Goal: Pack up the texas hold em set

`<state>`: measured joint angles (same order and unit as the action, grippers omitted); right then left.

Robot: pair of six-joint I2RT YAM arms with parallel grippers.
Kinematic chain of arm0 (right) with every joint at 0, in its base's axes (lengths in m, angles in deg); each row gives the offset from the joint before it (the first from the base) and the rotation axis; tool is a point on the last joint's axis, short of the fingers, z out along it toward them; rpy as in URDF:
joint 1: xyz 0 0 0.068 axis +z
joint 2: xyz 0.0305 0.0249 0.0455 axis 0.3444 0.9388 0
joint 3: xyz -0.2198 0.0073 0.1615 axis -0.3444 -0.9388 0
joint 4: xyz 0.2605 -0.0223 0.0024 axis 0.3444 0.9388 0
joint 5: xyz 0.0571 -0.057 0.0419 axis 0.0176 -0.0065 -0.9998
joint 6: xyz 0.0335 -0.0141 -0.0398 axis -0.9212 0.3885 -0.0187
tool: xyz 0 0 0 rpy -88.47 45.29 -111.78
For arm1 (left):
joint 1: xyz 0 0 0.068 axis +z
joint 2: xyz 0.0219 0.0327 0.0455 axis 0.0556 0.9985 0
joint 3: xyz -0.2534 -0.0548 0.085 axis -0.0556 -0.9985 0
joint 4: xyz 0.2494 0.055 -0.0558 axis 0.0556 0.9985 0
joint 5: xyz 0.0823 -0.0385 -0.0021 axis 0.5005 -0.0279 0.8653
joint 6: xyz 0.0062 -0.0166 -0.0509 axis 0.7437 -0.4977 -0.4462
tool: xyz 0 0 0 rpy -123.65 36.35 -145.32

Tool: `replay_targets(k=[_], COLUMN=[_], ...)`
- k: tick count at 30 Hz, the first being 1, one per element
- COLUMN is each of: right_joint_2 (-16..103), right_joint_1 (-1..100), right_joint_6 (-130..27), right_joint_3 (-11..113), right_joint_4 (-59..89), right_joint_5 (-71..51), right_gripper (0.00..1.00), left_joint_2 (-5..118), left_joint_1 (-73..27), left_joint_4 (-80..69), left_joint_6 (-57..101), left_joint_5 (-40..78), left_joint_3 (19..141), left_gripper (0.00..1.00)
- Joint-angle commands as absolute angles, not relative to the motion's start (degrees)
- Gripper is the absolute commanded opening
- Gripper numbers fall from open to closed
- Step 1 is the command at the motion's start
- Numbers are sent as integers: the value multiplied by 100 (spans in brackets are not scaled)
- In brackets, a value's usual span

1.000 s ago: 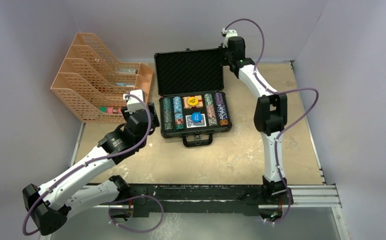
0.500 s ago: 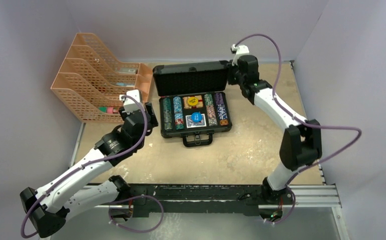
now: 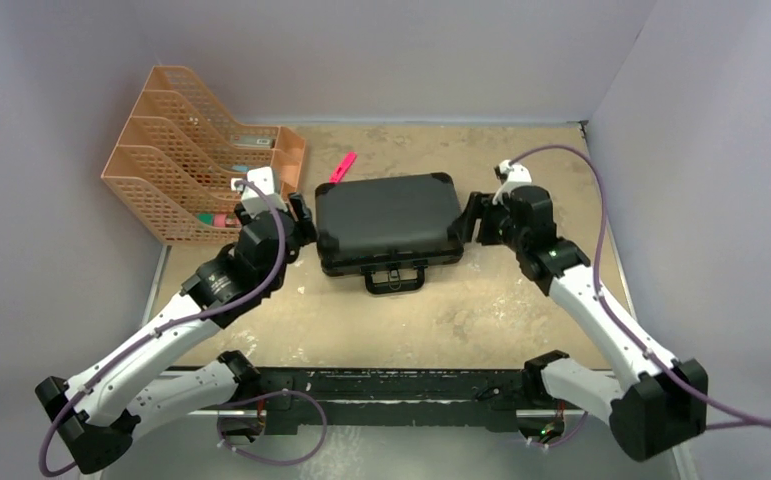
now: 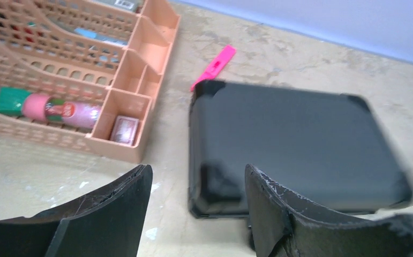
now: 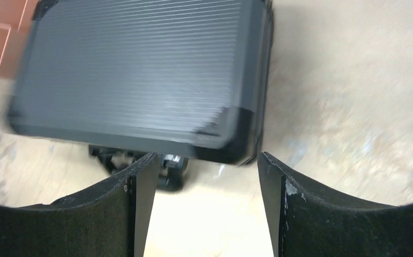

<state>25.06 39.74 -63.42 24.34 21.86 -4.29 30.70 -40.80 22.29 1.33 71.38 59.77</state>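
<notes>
Since one second ago the lid of the black case [image 3: 389, 212] has come down, so the case is now closed, and the right arm has moved from behind the lid to the right side of the case. At the far left the orange mesh organiser [image 3: 196, 165] stands on the table [image 3: 521, 310]. The left gripper [image 3: 301, 220] hovers just beside the left edge of the case, its fingers apart and holding nothing. A pink marker [image 3: 342, 166] lies behind the left back corner of the case. The case lies flat in the middle of the table, its handle [image 3: 394, 281] toward the arms. The right gripper [image 3: 473, 220] is just beside the right edge, fingers spread and empty.
</notes>
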Motion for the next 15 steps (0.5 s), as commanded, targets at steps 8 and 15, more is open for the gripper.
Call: replay_targets(k=[8, 15], right_joint_2=[873, 1714], right_joint_1=[4159, 5383], right_joint_6=[-7667, -8842], right_joint_3=[1158, 252], right_joint_4=[2572, 333], right_joint_5=[-2273, -2130], right_gripper=[75, 86], left_joint_2=[4629, 5619], left_joint_1=[-4055, -4057], left_joint_4=[1246, 1243], left_joint_6=[-114, -226], left_joint_5=[5895, 5848], left_joint_3=[6538, 6612], left_gripper=[63, 61])
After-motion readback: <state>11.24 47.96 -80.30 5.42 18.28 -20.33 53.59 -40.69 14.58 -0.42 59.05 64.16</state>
